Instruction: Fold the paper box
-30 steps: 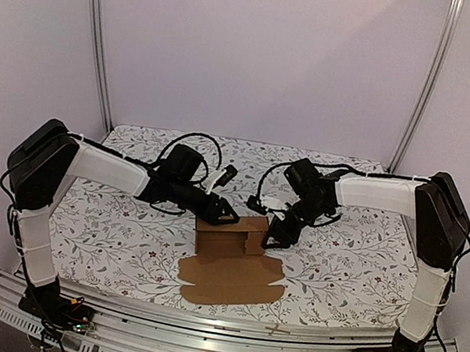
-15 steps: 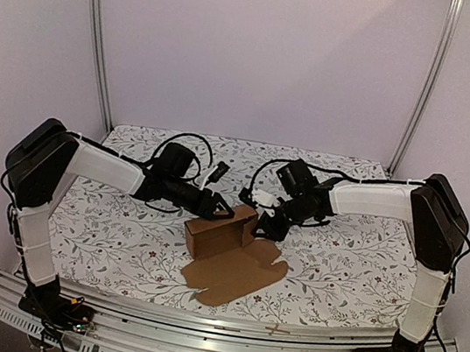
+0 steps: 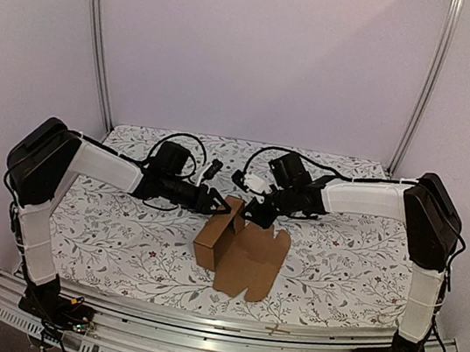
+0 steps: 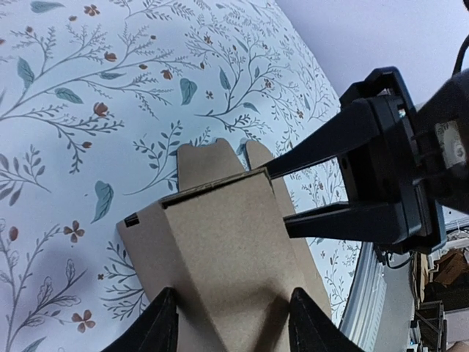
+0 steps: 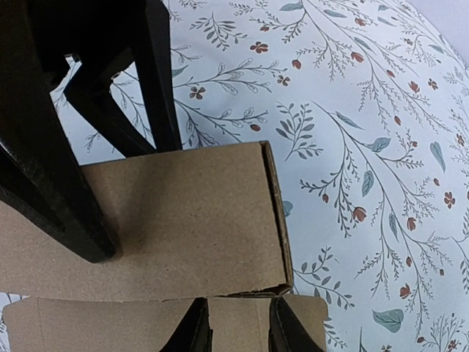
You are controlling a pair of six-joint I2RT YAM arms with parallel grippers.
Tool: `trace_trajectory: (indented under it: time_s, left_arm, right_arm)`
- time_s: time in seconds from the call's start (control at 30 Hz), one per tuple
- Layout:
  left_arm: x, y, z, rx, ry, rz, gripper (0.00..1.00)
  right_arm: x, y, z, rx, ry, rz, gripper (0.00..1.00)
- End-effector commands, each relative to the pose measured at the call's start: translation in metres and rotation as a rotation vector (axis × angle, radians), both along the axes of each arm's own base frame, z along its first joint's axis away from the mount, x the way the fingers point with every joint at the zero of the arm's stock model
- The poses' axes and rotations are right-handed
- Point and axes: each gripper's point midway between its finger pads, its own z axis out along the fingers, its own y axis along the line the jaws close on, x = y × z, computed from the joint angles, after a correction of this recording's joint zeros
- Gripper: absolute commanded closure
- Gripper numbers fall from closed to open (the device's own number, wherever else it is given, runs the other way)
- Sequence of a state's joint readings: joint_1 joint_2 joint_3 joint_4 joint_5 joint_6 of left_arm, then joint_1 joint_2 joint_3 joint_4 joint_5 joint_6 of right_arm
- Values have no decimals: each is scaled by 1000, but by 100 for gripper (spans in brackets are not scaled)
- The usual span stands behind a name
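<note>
The paper box (image 3: 237, 252) sits near the middle of the bench (image 3: 119, 238), propped up at its far end between the two arms. Part of it already forms a rectangular sleeve with an open end, while a flat panel with tabs spreads unfolded toward the near edge. The left gripper (image 3: 223, 207) clasps the sleeve across its width. The right gripper (image 3: 251, 216) has its fingers close together at the sleeve's far end, above the panel, though I cannot tell whether they actually pinch it. By my reckoning the job is about half done: the panel, tabs and ends are not yet closed.
</note>
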State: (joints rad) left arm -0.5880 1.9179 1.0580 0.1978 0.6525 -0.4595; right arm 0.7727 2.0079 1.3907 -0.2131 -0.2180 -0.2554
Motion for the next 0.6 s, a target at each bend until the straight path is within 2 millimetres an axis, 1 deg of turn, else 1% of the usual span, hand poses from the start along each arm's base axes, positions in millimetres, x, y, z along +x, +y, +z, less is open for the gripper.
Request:
trace_trajectory:
  time_s: [0.0,0.07,0.27,0.4,0.5,0.53,0.57]
  left_arm:
    - [1,10,-22,33,52,29,49]
    - [3,13,-28,50,64,38,49]
    - [7,15,-39,61,92,51,48]
    - [10,17,-40,50,99,47,48]
    - [15,19,-40,25,103,41,49]
    - [16,19,-38,7,104,33,49]
    - [17,18,-37,-10,107,27,49]
  right_arm:
    - [5,7,-11,-11,-8,-11,72]
    - [7,5,-13,-31,-23,-16,70]
    - [15,1,-6,-75,-94,11,61]
    - [20,7,-4,-75,-103,90,58]
    - [24,12,-11,-70,-76,134,58]
    - [25,16,-9,-58,-67,149,58]
    - [24,19,-14,-58,-48,169,58]
